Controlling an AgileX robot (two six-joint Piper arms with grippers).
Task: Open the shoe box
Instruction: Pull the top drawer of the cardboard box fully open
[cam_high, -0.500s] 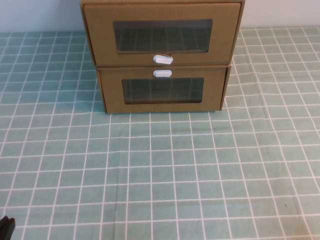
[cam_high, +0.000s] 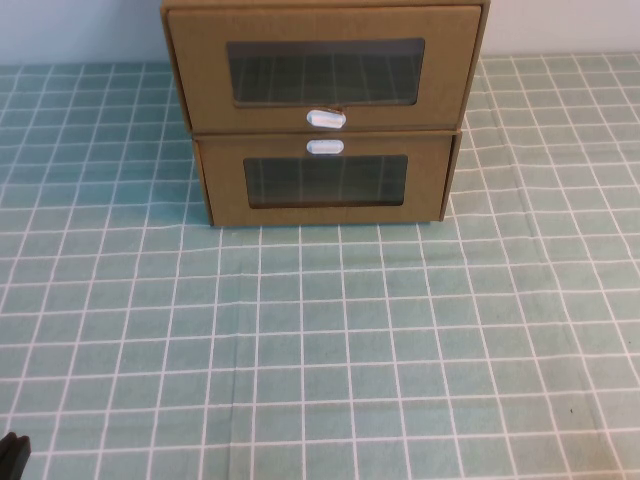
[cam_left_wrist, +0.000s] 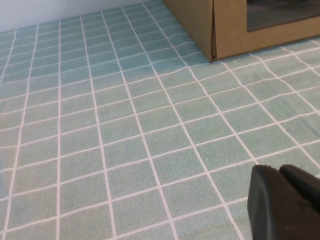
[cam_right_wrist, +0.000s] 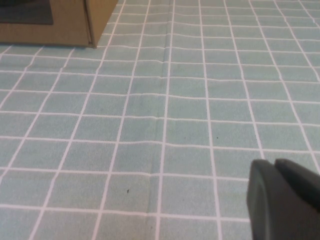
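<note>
Your right gripper (cam_right_wrist: 276, 167) is clenched tight on nothing, fingers pressed together with only a thin seam between them. It hangs low over the green checked tablecloth (cam_high: 320, 350), well apart from the boxes. You only catch it in its own wrist camera, with one cardboard corner far off. Your left gripper (cam_left_wrist: 280, 172) is the same deal, closed up empty over bare cloth, and in the high view it's just a dark sliver at the bottom left corner of the frame. The stuff you care about sits top centre of the high view: two brown cardboard boxes stacked, the upper shoe box (cam_high: 325, 70) resting squarely on the lower shoe box (cam_high: 325, 180), back near the pale wall (cam_high: 80, 30). Each front has a wide see-through window and a small white pull tab. The upper tab (cam_high: 326, 119) sits at the bottom edge of its front and the lower tab (cam_high: 325, 147) at the top edge of its front, so the two are just above one another. Both fronts look flush and shut, and both grippers are well clear of them.
</note>
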